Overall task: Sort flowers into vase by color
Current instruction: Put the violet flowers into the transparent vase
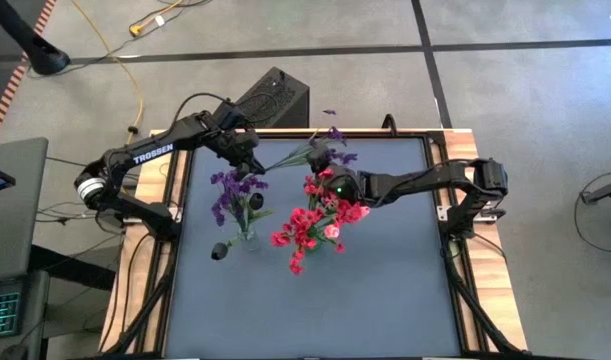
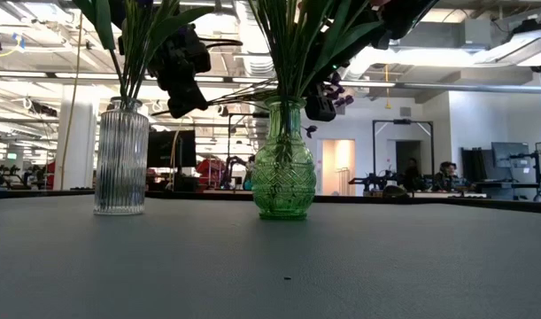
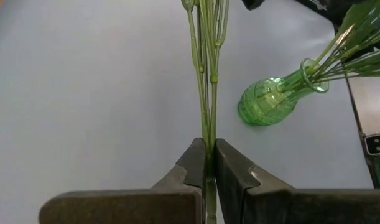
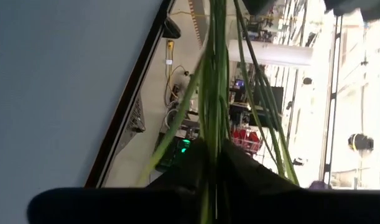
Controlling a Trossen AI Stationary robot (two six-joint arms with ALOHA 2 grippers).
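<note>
Left gripper [image 3: 209,163] pinches thin flower stems [image 3: 205,74] above the table [image 1: 385,290]; right gripper [image 4: 211,155] loosens on the same bunch near the green vase [image 2: 283,168]. They look light and whippy; best gripped low.

My left pincer [image 3: 209,163] has its two dark fingers [image 3: 234,177] pressed together on a bundle of thin green stems [image 3: 205,74], which run straight away from me over the pale desk [image 3: 84,93]. Off to one side I see a green glass vase [image 3: 267,101] with more stems in its neck.
</note>
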